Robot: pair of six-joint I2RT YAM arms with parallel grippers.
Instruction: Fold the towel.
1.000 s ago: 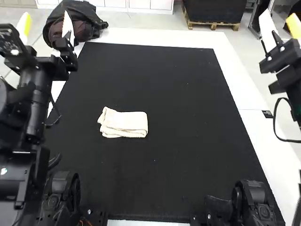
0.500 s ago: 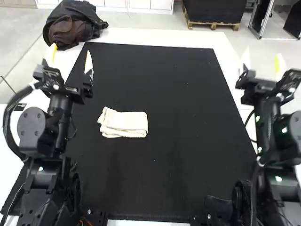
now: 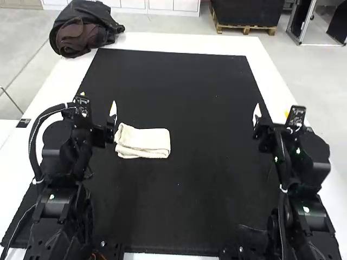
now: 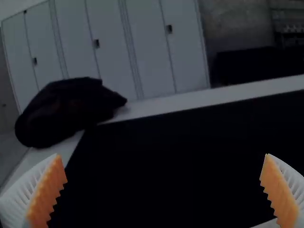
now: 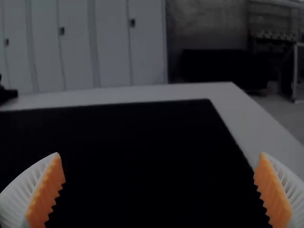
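Towel [image 3: 143, 142] is lying folded on mat [image 3: 217, 184], near left gripper [image 3: 97, 102]. Jaws of left gripper and right gripper [image 5: 160, 154] are standing wide apart. Folding is probably nearing completion; clean finish is requiring fingertips clear of layers.

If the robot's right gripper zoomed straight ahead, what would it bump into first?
Nothing, as far as I can see: the right gripper seems to have a free way over the mat. It points about level, but whether it might brush the mat first is unclear.
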